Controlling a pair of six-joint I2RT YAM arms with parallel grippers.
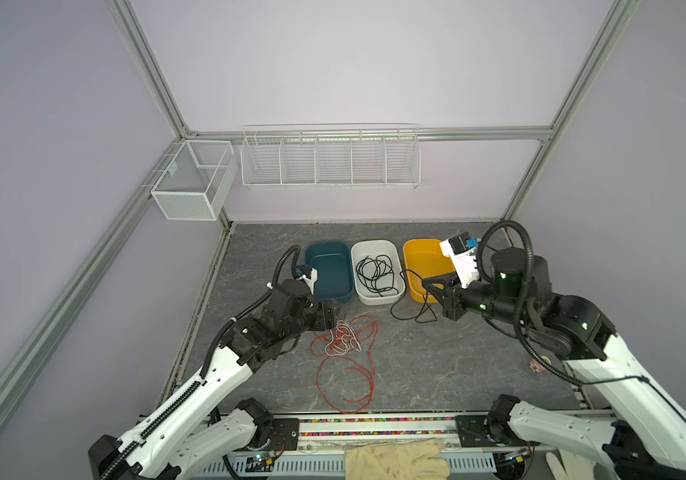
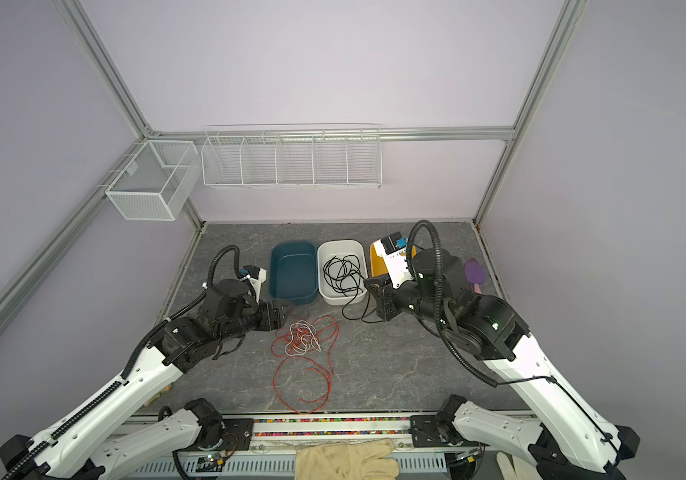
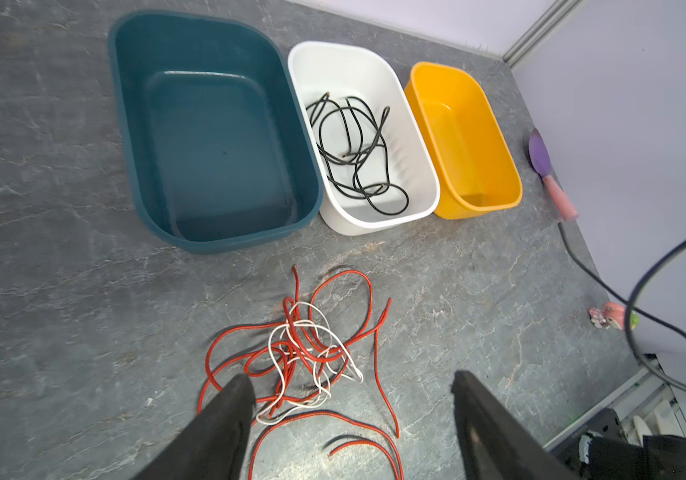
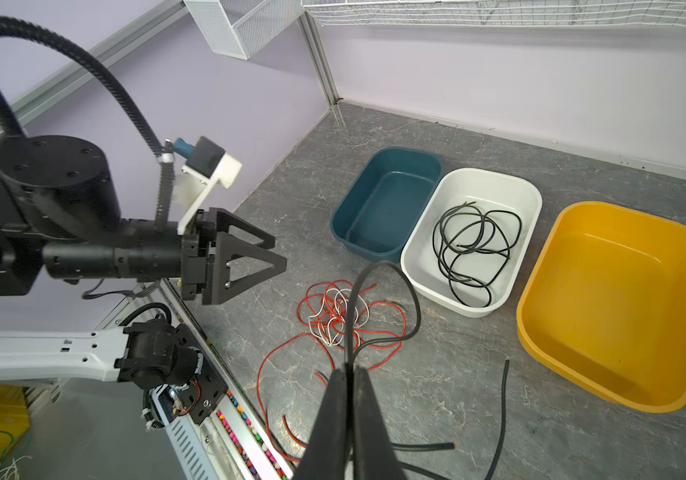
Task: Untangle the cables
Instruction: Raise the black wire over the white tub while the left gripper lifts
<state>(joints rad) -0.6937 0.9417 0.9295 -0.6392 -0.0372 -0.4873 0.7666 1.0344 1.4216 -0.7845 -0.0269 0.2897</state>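
Cables (image 1: 343,338), entry for this moment. We note a red cable (image 3: 351,272) and a white cable (image 3: 308,304) knotted together on the grey table (image 1: 436,374), in front of the blue tub (image 1: 326,245). Further red loops trail from the knot toward the table's near edge. A coiled black cable (image 1: 376,272) lies inside the white tub (image 1: 378,298).

Left gripper (image 3: 351,399): jaws spread wide with nothing between them, poised at the near side of the knot. We cannot tell whether a finger touches the red strand.

Right gripper (image 4: 349,370): jaws pressed together on a loose black cable (image 4: 387,263). It arches up from the grip, and its remaining length hangs in the air in front of the white tub and the yellow tub (image 1: 420,257).
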